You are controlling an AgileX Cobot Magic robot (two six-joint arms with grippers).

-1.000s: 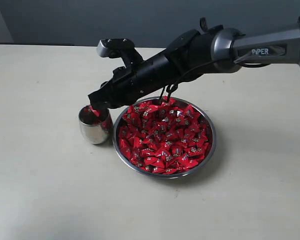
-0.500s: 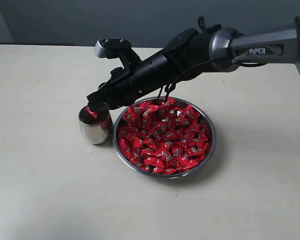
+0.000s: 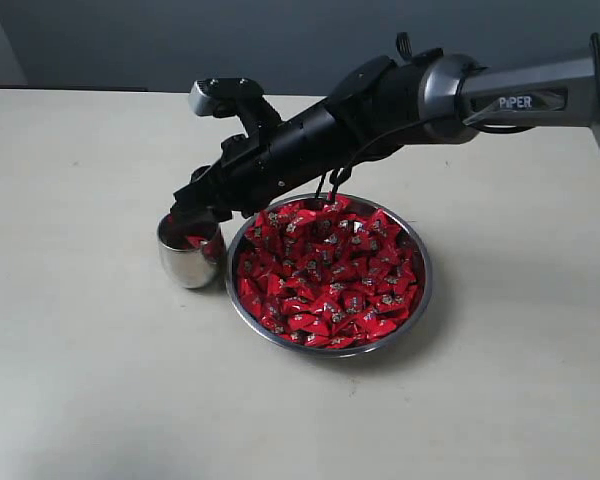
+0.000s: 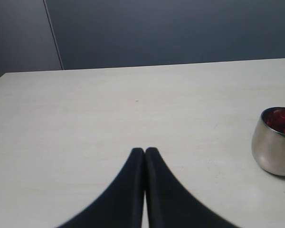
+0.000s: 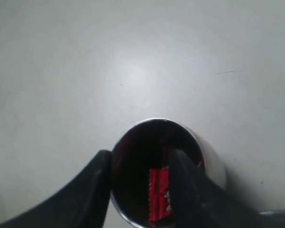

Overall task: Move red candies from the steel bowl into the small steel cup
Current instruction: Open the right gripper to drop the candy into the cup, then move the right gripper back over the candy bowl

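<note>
The pale table (image 3: pixel 70 400) fills the exterior view. My right arm (image 3: pixel 400 100) comes in from the upper right and slants down to left of centre. The steel bowl (image 3: pixel 422 290) sits mid-frame, wide and shallow, heaped with red candies (image 3: pixel 325 270), so I judge most of the job lies ahead. Just beside its left rim stands the small steel cup (image 3: pixel 183 268), upright and mirror-polished, with red showing inside.

The right gripper (image 3: pixel 195 215) hangs directly over the cup's mouth. A moment ago its jaws were pinched on a red wrapper there. Now they stand spread. In the right wrist view, its fingers straddle the opening and one candy (image 5: pixel 158 194) lies down inside, close against one finger. I read that as the drop made, though I cannot tell whether the wrapper is fully clear of that finger.

My left gripper (image 4: pixel 145 153) is idle over bare table, fingertips pressed together on nothing.

The sweets are small, in glossy red crimped wrappers, each with a pale mark.
</note>
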